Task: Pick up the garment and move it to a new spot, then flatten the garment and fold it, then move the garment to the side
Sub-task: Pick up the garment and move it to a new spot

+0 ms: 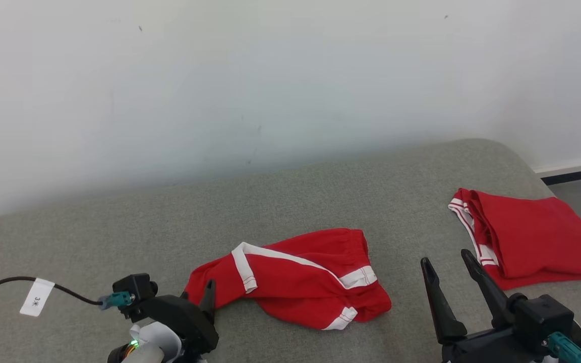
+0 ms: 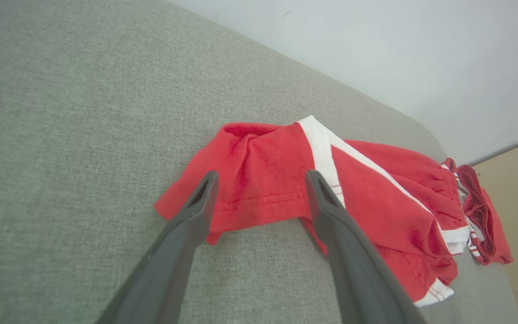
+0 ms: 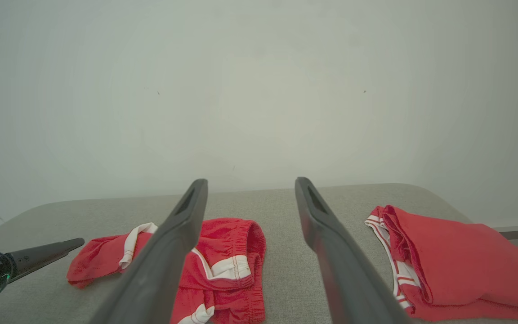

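Observation:
A crumpled red garment (image 1: 295,282) with white trim lies on the grey cushion (image 1: 119,237), near its front middle. My left gripper (image 2: 261,175) stands open at the garment's (image 2: 376,202) left end. Its two dark fingers straddle the stitched hem, and nothing is pinched between them. In the head view one left fingertip (image 1: 209,291) rises beside the cloth's left edge. My right gripper (image 1: 445,258) is open and holds nothing. It hovers right of the garment, between it and a second red piece. The right wrist view looks past that gripper (image 3: 251,181) at the garment (image 3: 227,252).
A folded red garment (image 1: 537,237) with white stripes lies at the cushion's right end, close to its rounded edge. A black cable with a white tag (image 1: 37,297) loops at the lower left. A pale wall (image 1: 270,75) rises behind the cushion, and floor with dark skirting (image 1: 578,174) lies to the right.

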Motion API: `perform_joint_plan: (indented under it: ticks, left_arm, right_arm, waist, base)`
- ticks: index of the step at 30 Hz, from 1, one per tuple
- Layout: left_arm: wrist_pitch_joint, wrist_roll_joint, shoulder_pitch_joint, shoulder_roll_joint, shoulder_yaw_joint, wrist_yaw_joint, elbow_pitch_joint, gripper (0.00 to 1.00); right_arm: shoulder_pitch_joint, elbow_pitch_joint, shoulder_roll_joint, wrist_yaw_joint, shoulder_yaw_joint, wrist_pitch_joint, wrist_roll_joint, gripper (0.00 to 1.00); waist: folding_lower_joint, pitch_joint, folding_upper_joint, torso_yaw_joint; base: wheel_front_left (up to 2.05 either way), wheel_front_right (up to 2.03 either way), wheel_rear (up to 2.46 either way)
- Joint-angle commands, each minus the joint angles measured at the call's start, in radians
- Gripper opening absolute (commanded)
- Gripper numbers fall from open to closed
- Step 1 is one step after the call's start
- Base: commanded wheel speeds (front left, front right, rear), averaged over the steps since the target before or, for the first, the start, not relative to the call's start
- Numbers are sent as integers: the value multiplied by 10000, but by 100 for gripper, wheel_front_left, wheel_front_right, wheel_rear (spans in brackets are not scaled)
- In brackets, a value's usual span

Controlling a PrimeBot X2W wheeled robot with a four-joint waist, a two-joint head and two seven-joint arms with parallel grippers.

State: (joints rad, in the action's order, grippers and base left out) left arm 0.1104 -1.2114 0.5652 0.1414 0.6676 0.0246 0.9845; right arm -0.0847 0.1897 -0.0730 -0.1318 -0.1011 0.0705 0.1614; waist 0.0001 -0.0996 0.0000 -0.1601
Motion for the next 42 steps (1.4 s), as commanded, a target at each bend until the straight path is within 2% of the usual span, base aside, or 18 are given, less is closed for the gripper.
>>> perform_joint_plan:
  ticks: [1, 7, 11, 13, 15, 16, 17, 21, 23, 26, 30, 34, 42]
  left_arm:
    - [119, 178, -148, 17, 47, 97, 87, 100]
    - [910, 651, -95, 150, 320, 454, -180, 100]
    - [1521, 1175, -330, 450, -32, 609, -1154, 100]
    - [1555, 1946, -669, 780, -931, 437, -2326, 100]
    - [1540, 2962, -1666, 834, -1827, 221, -3689, 100]
    - [1542, 3474, -2190, 827, -2260, 89, -4395, 100]
    - [1542, 3474, -2190, 827, -2260, 89, -4395, 100]
    - [1547, 5280, -4083, 556, -3762, -317, -6773, 100]
    - [1548, 5960, -4988, 334, -4313, -273, -7568, 100]
    - [1549, 6745, -5888, 53, -4920, 32, -8505, 100]
    - [1550, 7782, -6951, -152, -5391, 473, -8897, 100]
    - [1551, 8441, -7322, -149, -5698, 641, -9089, 100]
    - [1551, 8960, -7828, -333, -6236, 878, -9069, 100]
  right_arm:
    - [-93, 12, 0, 20, 21, 8, 30, 100]
    - [-179, 42, 28, 20, 165, -68, 33, 100]
    - [-261, 16, 63, 20, 280, -137, 20, 100]
    - [-371, -16, 83, 20, 390, -222, 17, 100]
    - [-442, -84, 111, 20, 526, -320, 10, 100]
    - [-472, -161, 126, 20, 585, -357, 18, 100]
    - [-472, -161, 126, 20, 585, -357, 18, 100]
    - [-620, -496, 164, 20, 838, -533, 1, 100]
    - [-625, -717, 176, 20, 969, -623, 24, 100]
    - [-622, -1061, 208, 20, 1047, -738, 87, 100]
    - [-734, -1645, 224, 20, 1086, -875, 132, 100]
    - [-816, -1985, 225, 20, 1198, -1029, 219, 100]
    - [-1043, -2259, 227, 20, 1445, -1223, 331, 100]
  waist:
    - [-1, -97, 0, 116]
    - [-1, -262, 0, 307]
    - [-1, -333, 0, 425]
    - [-1, -337, 0, 544]
    - [-1, -340, 0, 680]
    - [-1, -349, 0, 741]
    - [-1, -349, 0, 741]
    - [-1, -403, 0, 1048]
    - [-1, -439, 0, 1207]
    - [-1, -499, 0, 1422]
    - [-1, -597, 0, 1724]
    - [-1, -652, 0, 1889]
    - [-1, -773, 0, 2042]
  base:
    - [0, 0, 0]
    - [0, 0, 0]
    - [0, 0, 0]
    - [0, 0, 0]
    - [0, 0, 0]
    - [0, 0, 0]
    - [0, 0, 0]
    - [0, 0, 0]
    - [0, 0, 0]
    - [0, 0, 0]
    - [0, 0, 0]
    - [0, 0, 0]
    - [0, 0, 0]
